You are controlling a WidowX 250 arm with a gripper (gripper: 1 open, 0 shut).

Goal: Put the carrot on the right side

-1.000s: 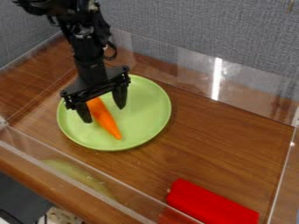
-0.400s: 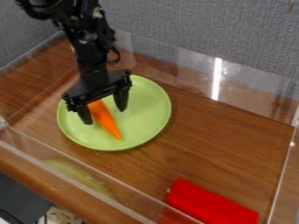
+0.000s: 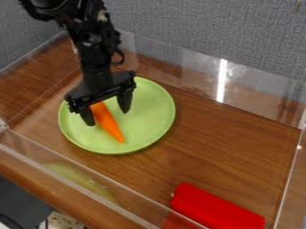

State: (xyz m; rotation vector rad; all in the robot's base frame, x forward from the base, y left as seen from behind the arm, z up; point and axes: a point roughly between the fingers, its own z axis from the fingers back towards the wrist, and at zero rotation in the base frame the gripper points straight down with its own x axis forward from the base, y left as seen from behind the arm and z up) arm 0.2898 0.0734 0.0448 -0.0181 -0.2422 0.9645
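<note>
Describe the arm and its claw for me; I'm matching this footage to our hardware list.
The arm is black all over, built of chunky, boxy segments stacked in a column, with dark cabling bunched near its top. The claw is black too: a crossbar carrying two slim, straight fingers. No markings or labels are readable.

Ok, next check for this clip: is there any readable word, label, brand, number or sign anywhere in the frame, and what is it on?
None: no text, number or logo can be read in this view.
The carrot, green plate, red block, gripper and wooden table all show plain, unmarked surfaces.
</note>
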